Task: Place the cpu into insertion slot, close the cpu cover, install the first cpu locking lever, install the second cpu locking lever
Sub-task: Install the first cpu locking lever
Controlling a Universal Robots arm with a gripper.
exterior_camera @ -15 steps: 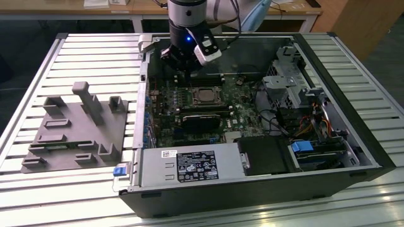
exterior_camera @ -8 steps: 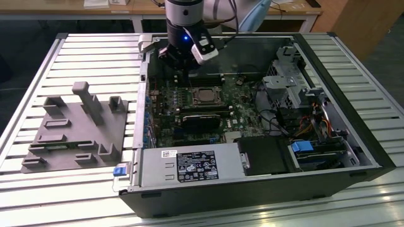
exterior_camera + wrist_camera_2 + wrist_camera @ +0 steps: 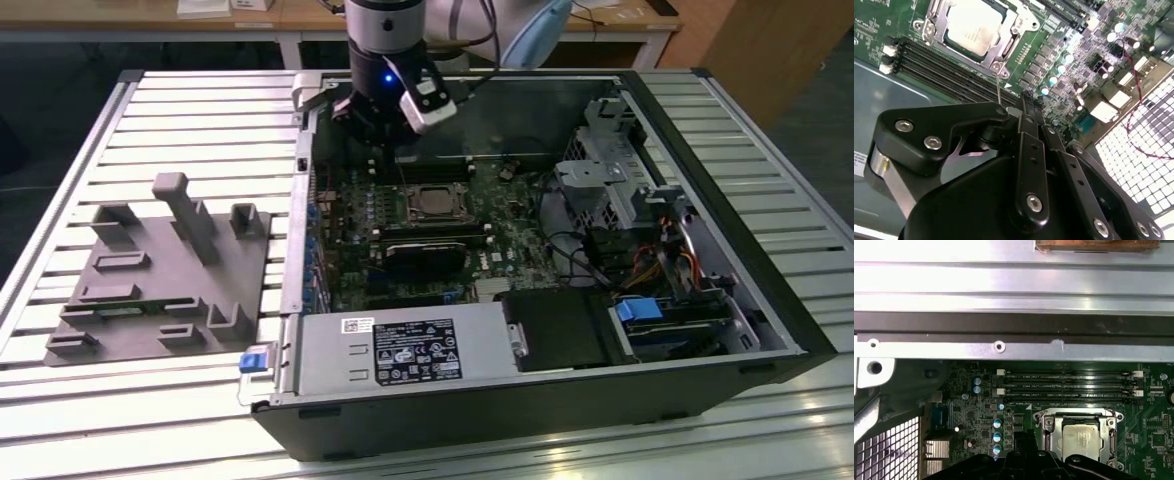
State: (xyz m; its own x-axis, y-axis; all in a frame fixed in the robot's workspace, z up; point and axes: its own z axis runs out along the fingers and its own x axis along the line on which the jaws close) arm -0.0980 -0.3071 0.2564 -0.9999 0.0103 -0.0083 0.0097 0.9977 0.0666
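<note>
The cpu (image 3: 974,27), a square chip with a silvery top, lies flat in the insertion slot (image 3: 1074,416) on the green board. The cpu cover (image 3: 936,22), a thin metal frame, lies down around it, and the chip shows through its window. A thin locking lever (image 3: 998,85) stands up from the socket's corner, close to my fingertips. My gripper (image 3: 1026,100) hangs shut just beside the socket, with nothing between its fingers. In the exterior view the gripper (image 3: 384,155) is above the board, behind the cpu (image 3: 434,203). The first wrist view has the cpu (image 3: 1081,437) beside the gripper (image 3: 1019,442).
Long black memory slots (image 3: 1069,385) run between the socket and the case's metal wall (image 3: 999,346). A black block (image 3: 427,255) sits in front of the socket. A drive cage (image 3: 601,180) and power supply (image 3: 400,350) fill the case. A grey fixture (image 3: 160,270) lies on the slatted table.
</note>
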